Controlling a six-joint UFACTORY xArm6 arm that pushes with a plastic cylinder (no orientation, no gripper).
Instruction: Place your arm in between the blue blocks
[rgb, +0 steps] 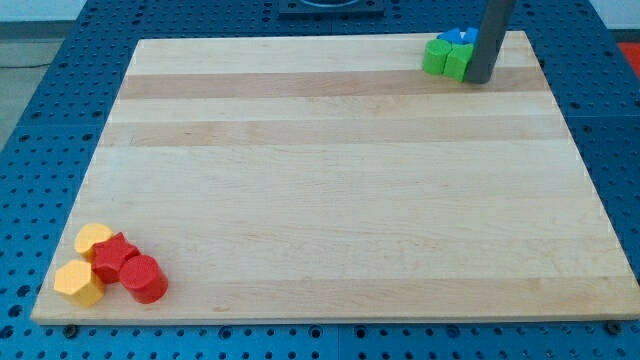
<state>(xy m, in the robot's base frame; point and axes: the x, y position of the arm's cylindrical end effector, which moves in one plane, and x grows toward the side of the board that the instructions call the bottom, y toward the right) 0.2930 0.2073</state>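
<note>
Board's (330, 190) top-right edge: my tip (479, 80) beside blue block (459, 37), seemingly.

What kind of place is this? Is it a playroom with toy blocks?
More likely a robot lab bench: a wooden board lies on a blue table full of holes, and my tip touches the green blocks hiding a blue block.

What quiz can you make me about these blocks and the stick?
1. True or false: my tip is beside the green blocks at the board's top right.
2. Which colours sit at the view's bottom left? A) red and yellow B) blue and green C) only red
3. What colour shows just behind the green blocks?

Key: 1 true. 2 A, the red blocks and yellow blocks. 3 blue.
</note>
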